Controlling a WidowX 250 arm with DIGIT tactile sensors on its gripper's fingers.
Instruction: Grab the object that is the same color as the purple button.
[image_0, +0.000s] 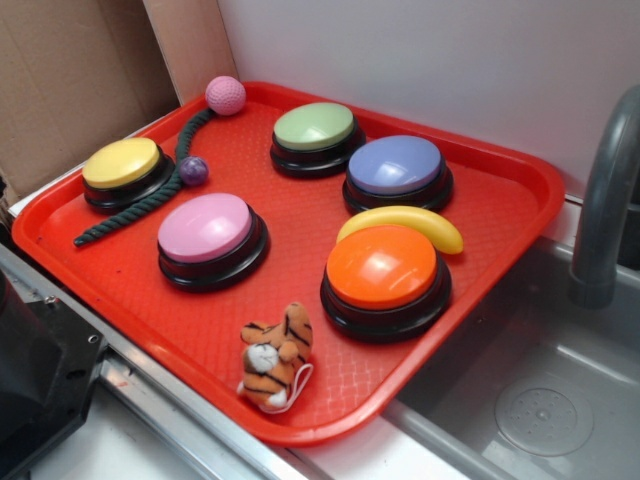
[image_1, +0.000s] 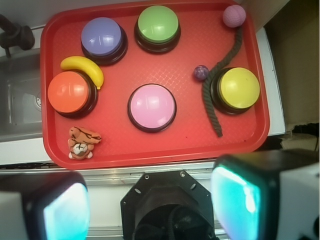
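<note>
The tiny glossy dark-purple ball (image_0: 193, 170) lies on the red tray (image_0: 500, 170) between the yellow button and the pink button, beside a dark rope. In the wrist view the ball (image_1: 201, 73) sits left of the yellow button. The purple button (image_0: 396, 166), with a lavender top and black base, stands at the tray's far side; it also shows in the wrist view (image_1: 102, 35). My gripper (image_1: 150, 205) is high above the tray's near edge, far from the ball. Its teal pads (image_1: 235, 200) stand wide apart with nothing between them. The gripper is out of the exterior view.
On the tray are a pink button (image_0: 205, 228), green button (image_0: 314, 127), yellow button (image_0: 121, 163), orange button (image_0: 381, 266), banana (image_0: 405, 220), tiger toy (image_0: 275, 355), dimpled pink ball (image_0: 225, 95) and dark rope (image_0: 150, 195). A sink (image_0: 540, 400) and faucet (image_0: 605, 200) lie right.
</note>
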